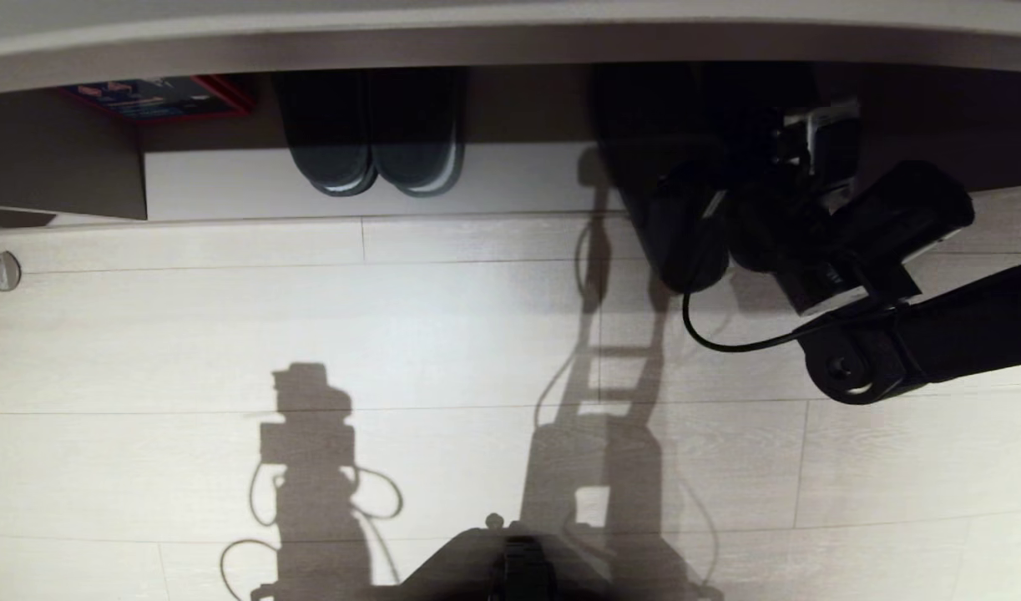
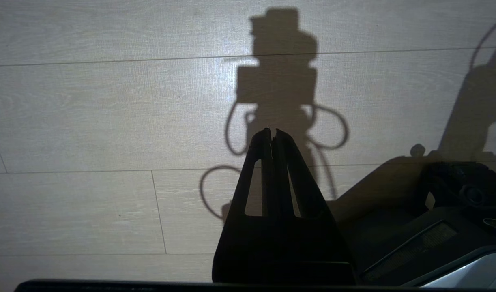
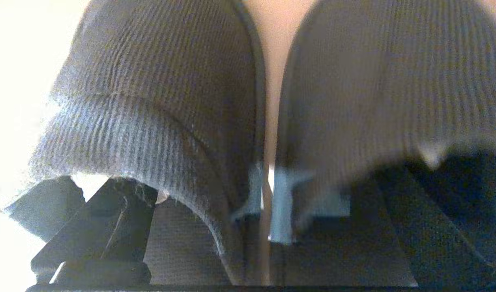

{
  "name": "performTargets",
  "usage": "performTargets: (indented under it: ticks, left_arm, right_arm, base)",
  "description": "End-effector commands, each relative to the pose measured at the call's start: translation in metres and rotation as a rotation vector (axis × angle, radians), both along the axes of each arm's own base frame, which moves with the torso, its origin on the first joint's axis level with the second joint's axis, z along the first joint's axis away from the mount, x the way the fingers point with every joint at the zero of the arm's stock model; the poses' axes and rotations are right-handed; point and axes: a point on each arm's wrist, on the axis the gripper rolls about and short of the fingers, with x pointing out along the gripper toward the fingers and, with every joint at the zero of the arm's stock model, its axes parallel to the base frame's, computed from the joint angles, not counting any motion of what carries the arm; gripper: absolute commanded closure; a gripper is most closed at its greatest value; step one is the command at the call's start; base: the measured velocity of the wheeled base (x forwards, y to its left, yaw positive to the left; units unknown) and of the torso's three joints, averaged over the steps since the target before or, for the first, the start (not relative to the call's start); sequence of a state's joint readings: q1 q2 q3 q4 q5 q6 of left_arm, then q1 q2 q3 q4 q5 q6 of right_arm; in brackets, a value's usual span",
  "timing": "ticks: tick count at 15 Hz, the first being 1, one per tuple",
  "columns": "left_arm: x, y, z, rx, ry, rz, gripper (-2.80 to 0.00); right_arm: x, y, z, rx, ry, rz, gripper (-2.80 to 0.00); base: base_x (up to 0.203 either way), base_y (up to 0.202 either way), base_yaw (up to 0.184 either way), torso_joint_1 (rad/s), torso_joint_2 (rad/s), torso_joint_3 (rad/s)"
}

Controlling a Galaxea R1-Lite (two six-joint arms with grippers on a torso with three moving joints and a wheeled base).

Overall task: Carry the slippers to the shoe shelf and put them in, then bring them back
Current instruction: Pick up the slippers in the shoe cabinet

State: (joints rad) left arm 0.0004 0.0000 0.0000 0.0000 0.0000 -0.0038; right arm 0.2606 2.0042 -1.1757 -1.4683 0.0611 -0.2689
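There we were at the shoe shelf [image 1: 226, 179], and the slippers [image 3: 170, 101] lay side by side at its right end, toes in toward twelve o'clock and heels toward six, poking out over the floor [image 1: 443, 334]. The right gripper [image 3: 264, 194] sat at their heels, so they ran straight ahead of it. Its fingers [image 3: 93, 227] were spread wide, one tucked into each slipper's mouth, clamping nothing we could see. The right arm reached in from four o'clock, bent low. The left gripper [image 2: 272, 134] hung over the floor, closed and empty (well out of it). The chunkier black pair [image 1: 376, 159] stood off at nine o'clock.
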Motion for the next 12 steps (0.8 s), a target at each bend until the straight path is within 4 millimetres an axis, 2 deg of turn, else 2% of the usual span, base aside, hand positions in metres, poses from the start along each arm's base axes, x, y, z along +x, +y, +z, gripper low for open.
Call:
performTargets:
  ticks: [1,6,12]
  left_arm:
    - [0.0,0.0,0.0,0.001,0.0,0.0,0.0]
    - [0.0,0.0,0.0,-0.001,0.001,0.0,0.0]
    - [0.0,0.0,0.0,-0.002,0.001,0.001,0.0]
  right_arm:
    - [0.01,0.006,-0.002,0.007,-0.022,0.01,-2.8]
    - [0.026,0.012,-0.001,0.04,-0.056,0.006,-2.8]
    - [0.026,0.014,-0.002,0.043,-0.055,0.015,-2.8]
  base:
    - [0.0,0.0,0.0,0.0,0.0,0.0]
    - [0.0,0.0,0.0,0.0,0.0,0.0]
    - [0.0,0.0,0.0,0.0,0.0,0.0]
